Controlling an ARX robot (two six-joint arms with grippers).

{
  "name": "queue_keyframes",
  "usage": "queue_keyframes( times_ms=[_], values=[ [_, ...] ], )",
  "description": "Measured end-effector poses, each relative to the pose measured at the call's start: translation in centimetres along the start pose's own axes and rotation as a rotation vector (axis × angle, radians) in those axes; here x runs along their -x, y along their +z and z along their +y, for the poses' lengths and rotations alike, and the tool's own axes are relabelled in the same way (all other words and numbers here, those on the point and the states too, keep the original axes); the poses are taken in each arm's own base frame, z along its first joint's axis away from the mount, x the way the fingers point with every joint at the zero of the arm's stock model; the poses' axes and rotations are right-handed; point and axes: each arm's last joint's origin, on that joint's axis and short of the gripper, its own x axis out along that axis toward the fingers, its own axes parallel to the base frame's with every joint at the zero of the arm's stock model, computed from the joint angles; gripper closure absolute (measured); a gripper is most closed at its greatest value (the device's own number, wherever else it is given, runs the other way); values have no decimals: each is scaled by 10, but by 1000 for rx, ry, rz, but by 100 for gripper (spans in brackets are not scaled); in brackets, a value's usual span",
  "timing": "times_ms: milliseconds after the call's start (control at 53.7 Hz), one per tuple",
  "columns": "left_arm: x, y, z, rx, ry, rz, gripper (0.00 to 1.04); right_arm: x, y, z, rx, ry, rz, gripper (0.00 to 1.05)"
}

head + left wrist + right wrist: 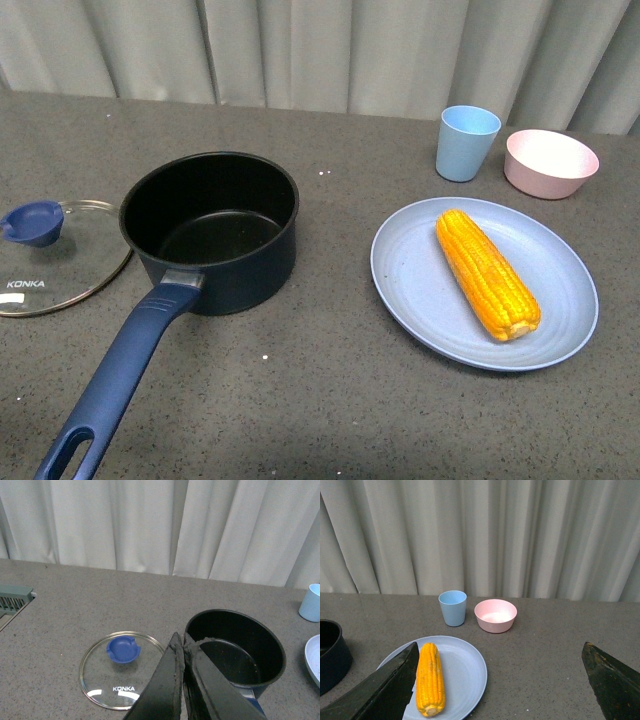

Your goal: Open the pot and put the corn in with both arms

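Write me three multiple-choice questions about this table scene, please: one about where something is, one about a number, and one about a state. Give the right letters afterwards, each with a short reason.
1. Where does the corn lie?
A. in a basket
B. on the blue plate
C. on a cutting board

2. How many vessels stand behind the plate?
A. one
B. two
C. four

3. In what state is the pot?
A. covered
B. tipped on its side
C. upright, open and empty

Answers:
1 B, the corn lies across the plate in the front view.
2 B, only the blue cup and the pink bowl stand there.
3 C, its black inside shows, and the glass lid lies flat on the table beside it.
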Motion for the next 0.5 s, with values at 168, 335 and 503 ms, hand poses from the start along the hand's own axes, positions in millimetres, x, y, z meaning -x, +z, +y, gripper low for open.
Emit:
queue_keyframes(
  times_ms=[168,335,503],
  values=[
    [8,5,0,0,0,-20,101,0,0,0,0,0,0,9],
    [15,8,0,0,-1,-27,101,0,0,0,0,0,0,9],
    [21,9,0,0,-1,-32,101,0,0,0,0,0,0,9]
  ],
)
